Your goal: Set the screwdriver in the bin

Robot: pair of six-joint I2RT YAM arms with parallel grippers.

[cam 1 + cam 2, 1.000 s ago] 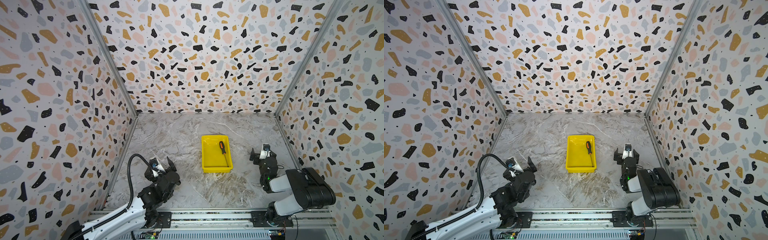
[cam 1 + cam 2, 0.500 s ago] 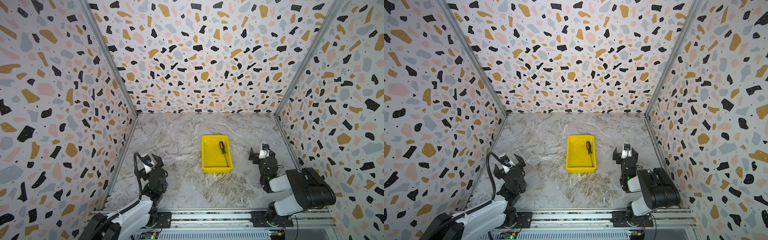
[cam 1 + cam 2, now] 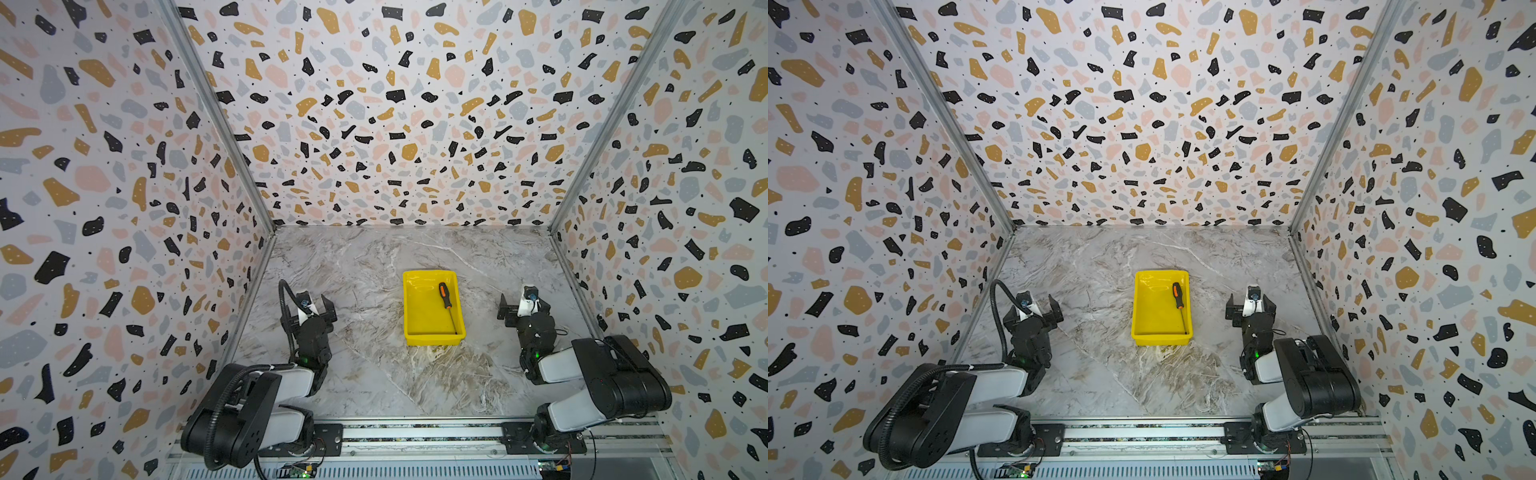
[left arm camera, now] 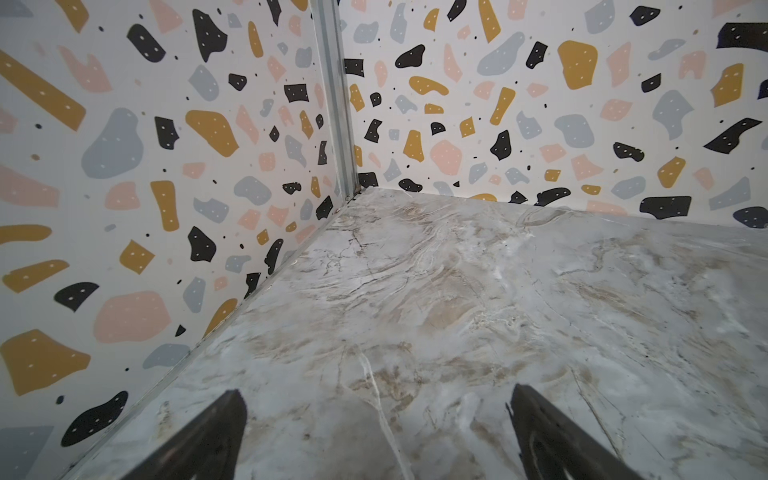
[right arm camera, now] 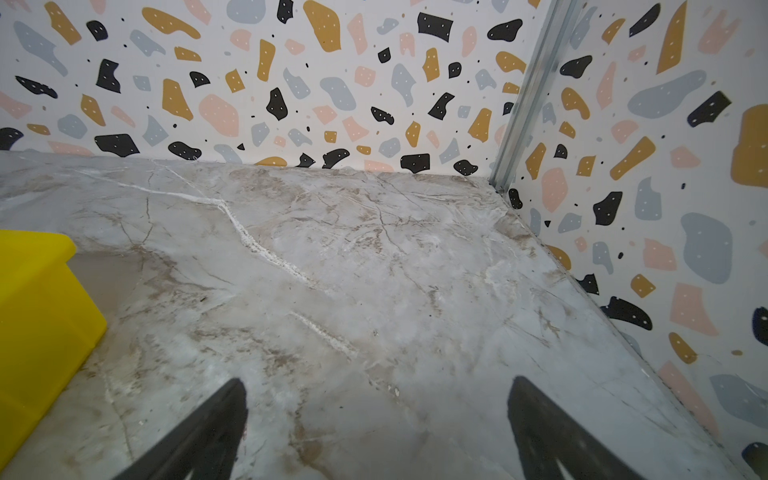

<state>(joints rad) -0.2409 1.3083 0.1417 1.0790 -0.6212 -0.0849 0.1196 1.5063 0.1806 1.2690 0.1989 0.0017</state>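
Note:
The screwdriver (image 3: 448, 307) (image 3: 1180, 308), orange-and-black handle and thin shaft, lies inside the yellow bin (image 3: 432, 340) (image 3: 1160, 340) along its right wall, handle toward the back. My left gripper (image 3: 308, 306) (image 3: 1034, 311) (image 4: 376, 390) is left of the bin, well apart from it, open and empty over bare marble. My right gripper (image 3: 524, 307) (image 3: 1250, 307) (image 5: 376, 380) is right of the bin, also open and empty. The right wrist view shows only a corner of the bin (image 5: 37, 299); the left wrist view shows neither bin nor screwdriver.
Terrazzo-patterned walls close in the marble floor on three sides. The left wall (image 4: 124, 208) stands near my left gripper and the right wall (image 5: 665, 249) near my right gripper. Both arms sit folded over the front rail (image 3: 415, 432).
My left arm has folded back toward its base and its gripper has turned to face the back left corner. The right arm, bin and screwdriver have stayed put.

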